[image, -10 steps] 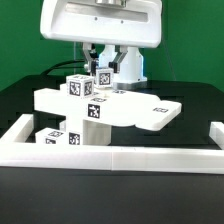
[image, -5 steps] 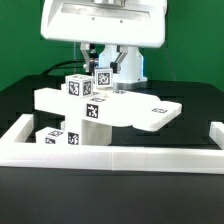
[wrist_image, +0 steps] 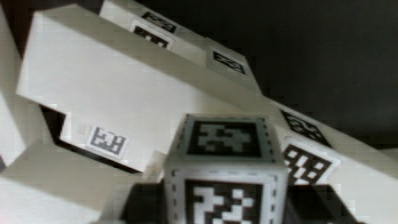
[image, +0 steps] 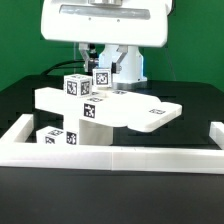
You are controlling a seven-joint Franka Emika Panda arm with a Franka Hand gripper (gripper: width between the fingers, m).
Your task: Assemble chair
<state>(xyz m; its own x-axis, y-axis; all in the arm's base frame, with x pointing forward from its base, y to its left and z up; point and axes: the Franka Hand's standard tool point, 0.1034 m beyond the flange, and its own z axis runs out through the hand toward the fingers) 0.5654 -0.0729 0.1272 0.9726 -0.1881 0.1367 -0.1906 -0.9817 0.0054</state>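
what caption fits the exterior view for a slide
Franka arm's fingers at a tagged cube atop the white chair assembly.

I am working in a robotics lab, at a test rig and not in a home or shop. My white arm (image: 105,25) hangs over a plain black tabletop (image: 185,90) with a flat green backdrop (image: 190,50) behind it. A low white wall (image: 110,157) fences the work area along the front and both sides. The white blocky chair parts (image: 110,108) carry black-and-white square tags (image: 96,111), the kind cameras use for tracking; my wrist view shows tags (wrist_image: 226,138) on nearly every face of them. Everything is plain, bare and set up for recording.
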